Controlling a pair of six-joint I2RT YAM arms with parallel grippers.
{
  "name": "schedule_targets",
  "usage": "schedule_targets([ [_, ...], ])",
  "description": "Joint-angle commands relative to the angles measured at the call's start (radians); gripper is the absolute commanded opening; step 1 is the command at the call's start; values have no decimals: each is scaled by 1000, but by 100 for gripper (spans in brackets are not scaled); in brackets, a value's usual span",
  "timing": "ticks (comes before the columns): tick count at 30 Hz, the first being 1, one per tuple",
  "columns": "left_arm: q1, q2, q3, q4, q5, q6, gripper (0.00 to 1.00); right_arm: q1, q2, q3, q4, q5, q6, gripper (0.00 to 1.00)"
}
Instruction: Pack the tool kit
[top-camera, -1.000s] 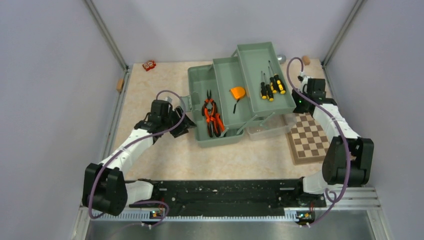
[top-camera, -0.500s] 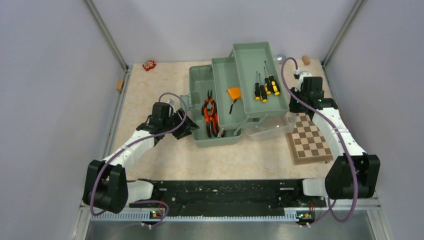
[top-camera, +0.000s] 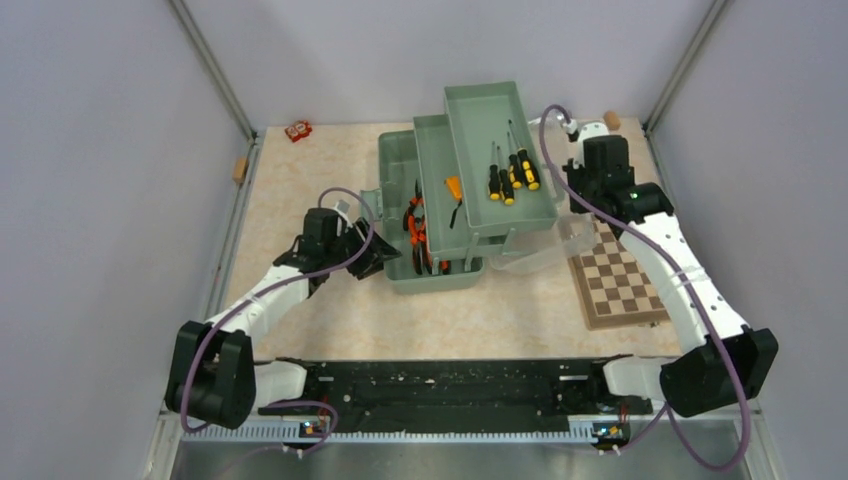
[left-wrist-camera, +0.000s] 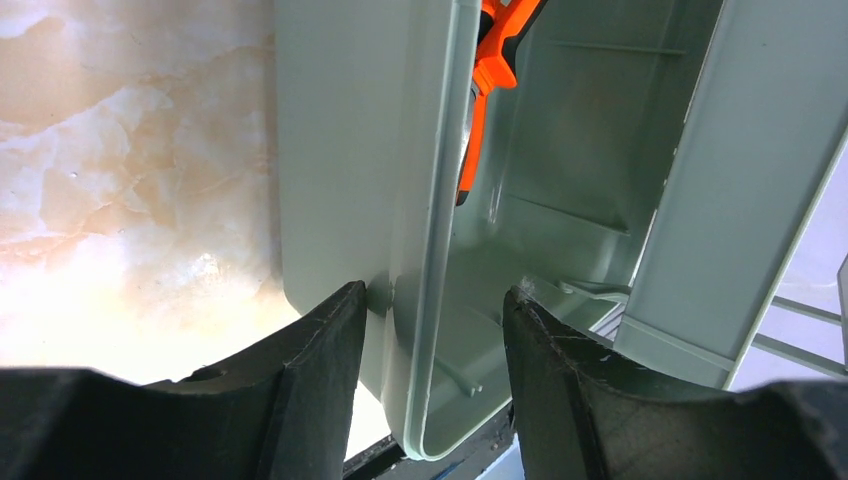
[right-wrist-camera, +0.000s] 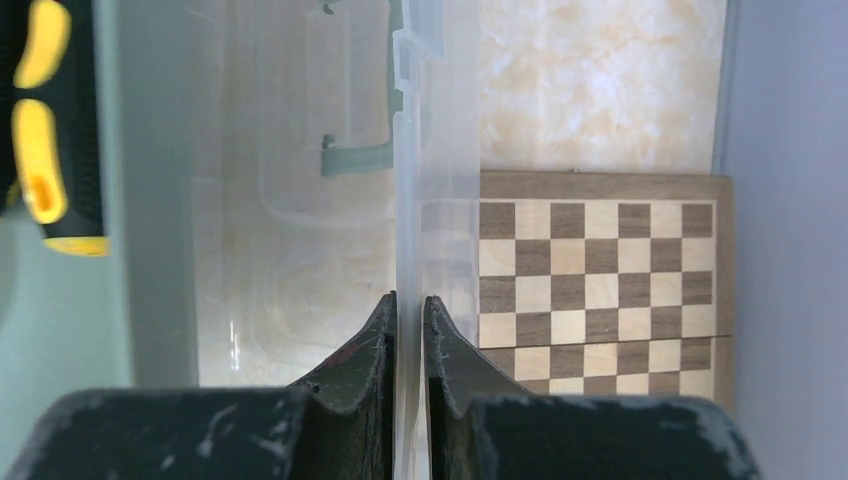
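**Toolbox: Lid Clamped, Near-Left Corner Straddled**

The toolbox (top-camera: 440, 278) stands mid-bench, toward the far edge, with its trays fanned out. The left gripper (left-wrist-camera: 432, 310) is spread wide across the box wall at its near-left corner. One finger appears to touch the outer face; the other stands inside, clear of the rim. The right gripper (right-wrist-camera: 410, 305) is pinched tight on the edge of the translucent lid (right-wrist-camera: 412, 120), toward the right edge, beside the chessboard (right-wrist-camera: 600, 270). Screwdrivers (top-camera: 510, 175) lie in the top tray (top-camera: 480, 120), and the tape measure (top-camera: 453, 188) lies in the middle one. The pliers (top-camera: 415, 228) are half hidden beneath that tray. The lid's outline is hard to trace from above.
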Motion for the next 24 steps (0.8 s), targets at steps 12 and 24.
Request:
schedule_targets([
  [12, -35, -57, -115, 278, 59, -149, 56, 503, 61, 288, -36, 756, -214, 0],
  [24, -172, 6, -133, 495, 18, -264, 56, 775, 221, 380, 160, 1101, -567, 0],
])
